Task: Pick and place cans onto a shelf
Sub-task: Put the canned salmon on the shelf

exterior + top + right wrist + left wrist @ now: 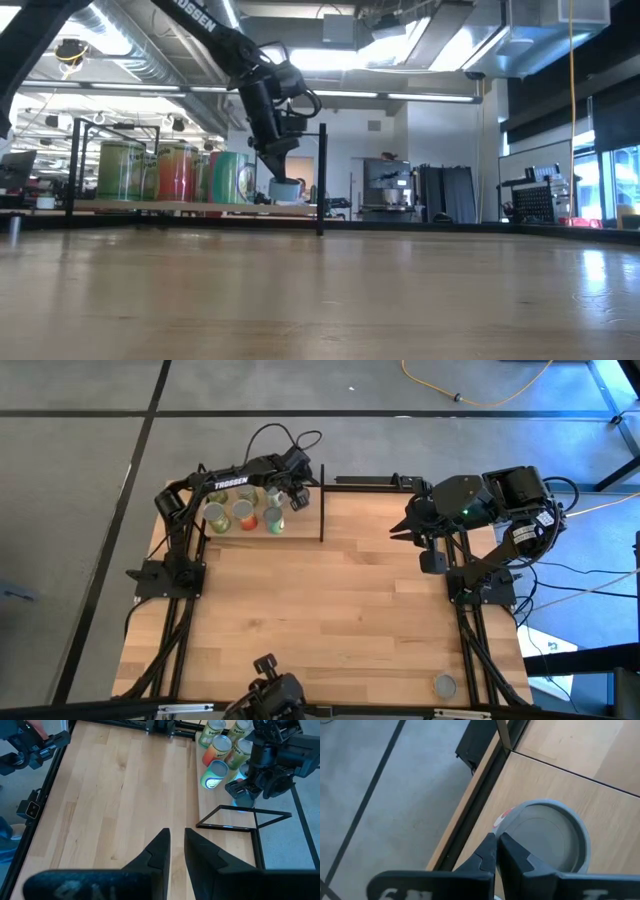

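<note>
On shelf [300, 528], far-left: left gripper [297, 488] sits above an upright can [275, 520], fingers nearly together, grip indiscernible. Stray can [445, 685] at table's 5 o'clock lies nearer right gripper [398, 528], whose narrow-gapped fingers hold nothing.

Cans [243, 515] stand on the shelf [300, 528] at the table's [330, 620] far-left corner.

Overhead camera looks straight down; low camera sights level across the table [400, 300]; both show the shelf [300, 535], as do the wrist cameras.
</note>
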Available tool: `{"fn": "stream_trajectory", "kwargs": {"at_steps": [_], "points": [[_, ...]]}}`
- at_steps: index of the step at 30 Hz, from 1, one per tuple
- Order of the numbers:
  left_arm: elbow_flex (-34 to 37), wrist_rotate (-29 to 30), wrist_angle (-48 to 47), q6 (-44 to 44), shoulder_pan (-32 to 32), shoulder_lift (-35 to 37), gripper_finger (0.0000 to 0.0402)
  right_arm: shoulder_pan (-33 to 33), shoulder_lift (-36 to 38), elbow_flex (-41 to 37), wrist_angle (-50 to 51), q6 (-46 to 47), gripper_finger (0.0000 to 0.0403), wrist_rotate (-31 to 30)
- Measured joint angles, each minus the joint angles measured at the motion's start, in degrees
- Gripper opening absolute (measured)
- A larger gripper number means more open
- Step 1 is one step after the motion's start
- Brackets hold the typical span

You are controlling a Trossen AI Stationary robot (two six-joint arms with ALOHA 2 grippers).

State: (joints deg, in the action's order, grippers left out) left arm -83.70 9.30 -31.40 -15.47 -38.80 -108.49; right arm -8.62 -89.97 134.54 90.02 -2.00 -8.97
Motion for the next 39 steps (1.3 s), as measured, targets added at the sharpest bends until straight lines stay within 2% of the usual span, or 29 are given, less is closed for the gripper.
{"fn": "stream_trajectory", "kwargs": {"at_steps": [20, 35, 39], "points": [[-0.02, 0.13, 1.37, -1.21, -0.18, -3.34, 0.0001, -0.01, -0.02, 0.00, -0.01, 0.31, 0.0059, 0.00], [-0.03, 1.00, 2.31, -1.35, -0.14, -3.41, 0.0035, -0.01, 0.00, 0.00, -0.01, 0.26, 0.0059, 0.00], [-2.15, 0.76, 1.10, -1.31, -0.09, -3.45, 0.0038, 0.00, -0.01, 0.00, 0.00, 0.26, 0.0059, 0.00]]}}
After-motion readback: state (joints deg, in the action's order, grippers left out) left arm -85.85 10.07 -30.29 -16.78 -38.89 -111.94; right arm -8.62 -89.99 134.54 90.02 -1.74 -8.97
